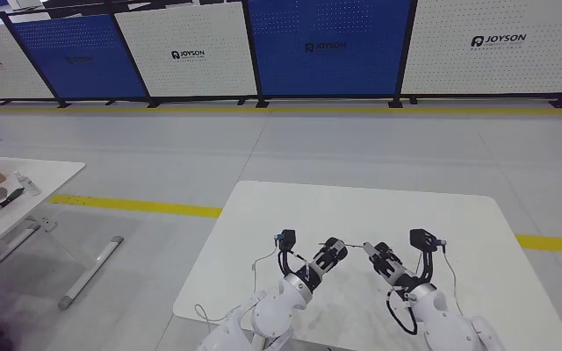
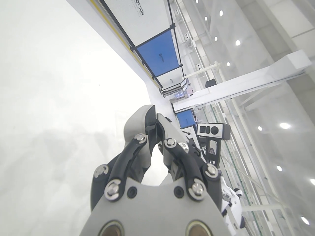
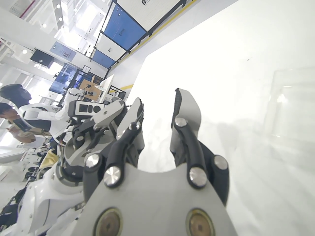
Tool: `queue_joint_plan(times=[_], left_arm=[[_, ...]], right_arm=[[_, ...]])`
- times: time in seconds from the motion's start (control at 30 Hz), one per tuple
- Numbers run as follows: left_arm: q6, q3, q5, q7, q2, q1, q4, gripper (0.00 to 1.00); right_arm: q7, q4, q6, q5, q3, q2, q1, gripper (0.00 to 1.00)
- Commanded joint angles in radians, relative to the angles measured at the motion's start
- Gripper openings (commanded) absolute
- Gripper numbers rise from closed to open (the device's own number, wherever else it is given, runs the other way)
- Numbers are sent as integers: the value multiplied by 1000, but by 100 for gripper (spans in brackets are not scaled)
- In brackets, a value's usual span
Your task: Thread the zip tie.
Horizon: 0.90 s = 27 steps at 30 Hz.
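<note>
Over the near half of the white table (image 1: 378, 206), both arms reach forward and angle inward, tips almost meeting: the left gripper (image 2: 156, 119) is pinched closed on the thin dark zip tie (image 1: 352, 247), which bridges the gap above the table toward the right gripper (image 3: 159, 99), whose fingers stand apart.

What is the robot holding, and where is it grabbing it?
The left gripper pinches the thin zip tie near one end, between its fingertips. The right gripper is open and holds nothing.
</note>
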Motion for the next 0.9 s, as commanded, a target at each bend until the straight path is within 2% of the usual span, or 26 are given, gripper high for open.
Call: queue_joint_plan(times=[0.0, 0.03, 0.27, 0.43, 0.57, 0.83, 0.87], left_arm=[[-1, -1, -3, -1, -1, 2, -1, 0], [-2, -2, -4, -3, -1, 3, -2, 0], [-22, -10, -7, -26, -1, 9, -10, 0], [-50, -11, 10, -60, 1, 15, -16, 0], [-52, -16, 23, -68, 3, 19, -17, 0], [-49, -20, 37, -62, 2, 20, -15, 0], [-49, -18, 38, -65, 1, 18, -14, 0]], right_arm=[[-2, -1, -1, 1, -3, -1, 2, 11], [-2, -2, -1, 1, -4, -1, 3, 0], [3, 0, -7, 7, -8, -3, 14, 0], [50, 11, -23, 59, -4, -3, 28, 0], [86, 22, -38, 106, 14, -2, 42, 0], [99, 23, -34, 102, 33, 3, 43, 0], [107, 24, -34, 101, 33, 3, 45, 16]])
